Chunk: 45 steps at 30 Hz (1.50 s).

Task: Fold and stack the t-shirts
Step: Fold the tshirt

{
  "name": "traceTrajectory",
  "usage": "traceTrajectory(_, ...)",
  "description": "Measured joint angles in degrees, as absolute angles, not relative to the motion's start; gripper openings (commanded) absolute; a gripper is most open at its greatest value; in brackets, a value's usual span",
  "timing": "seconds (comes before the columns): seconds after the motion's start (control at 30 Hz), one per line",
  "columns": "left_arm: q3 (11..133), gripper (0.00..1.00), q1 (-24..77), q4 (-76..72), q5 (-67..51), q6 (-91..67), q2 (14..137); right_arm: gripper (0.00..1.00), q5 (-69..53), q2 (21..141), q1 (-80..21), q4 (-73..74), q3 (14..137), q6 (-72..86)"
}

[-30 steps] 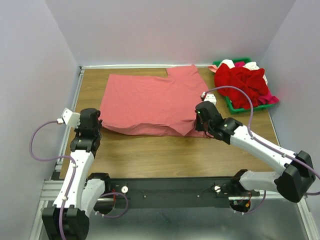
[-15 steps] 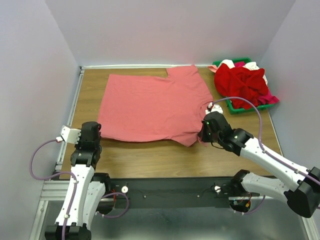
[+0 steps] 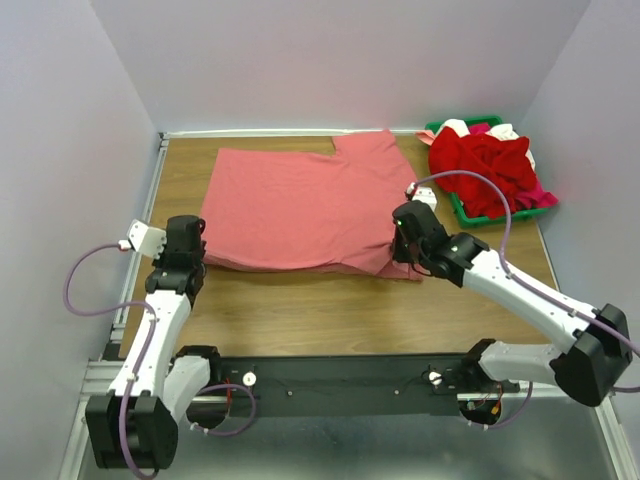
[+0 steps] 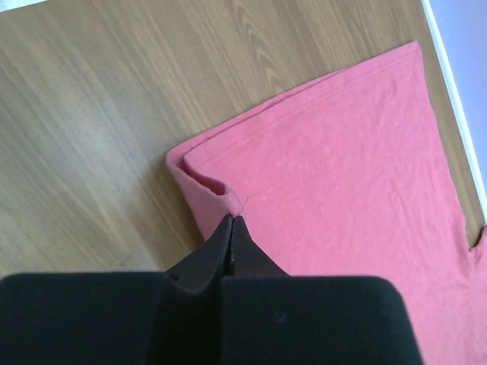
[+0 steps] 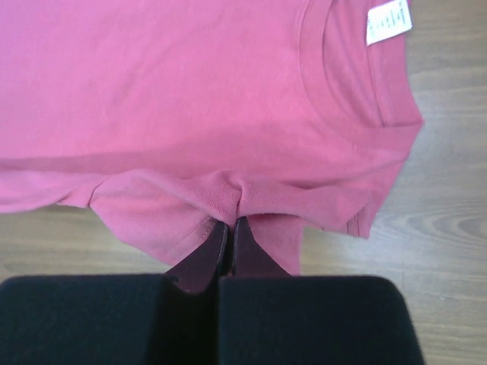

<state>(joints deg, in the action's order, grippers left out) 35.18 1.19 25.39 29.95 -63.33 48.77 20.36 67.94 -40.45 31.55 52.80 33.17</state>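
A salmon-pink t-shirt (image 3: 300,205) lies spread on the wooden table, its near edge lifted and folding over. At the shirt's near left corner my left gripper (image 3: 197,258) is shut on the hem (image 4: 217,199). My right gripper (image 3: 402,252) is shut on bunched cloth (image 5: 228,194) at the near right, just below the collar with its white neck label (image 5: 388,20). More t-shirts, red, magenta and white (image 3: 490,165), are heaped in the green tray (image 3: 462,205) at the back right.
Purple walls close in the table on the left, back and right. A white rail (image 3: 150,205) runs along the table's left edge. Bare wood (image 3: 320,310) lies between the shirt and the arm bases.
Both grippers, after pulling the shirt's near edge toward the bases, have moved back away from them, and the near edge now curls over the shirt again.
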Motion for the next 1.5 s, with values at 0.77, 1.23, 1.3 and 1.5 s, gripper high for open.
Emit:
traceTrajectory(0.77,51.99,0.0,1.13,15.73,30.89,-58.67,82.41,0.01,25.8,95.53,-33.04,31.22,72.86,29.45)
traceTrajectory(1.23,62.04,0.98,-0.25,16.03,30.63,-57.12,96.84,0.49,22.57,109.45,-26.87,29.87,83.64,25.36)
traceTrajectory(1.3,63.51,0.98,-1.1,16.19,30.2,-56.58,97.91,1.0,22.13,111.13,-26.15,29.69,85.95,24.34)
traceTrajectory(1.5,65.39,0.98,-2.04,16.86,28.38,-55.27,97.82,1.0,21.19,108.09,-25.3,28.25,85.89,22.41)
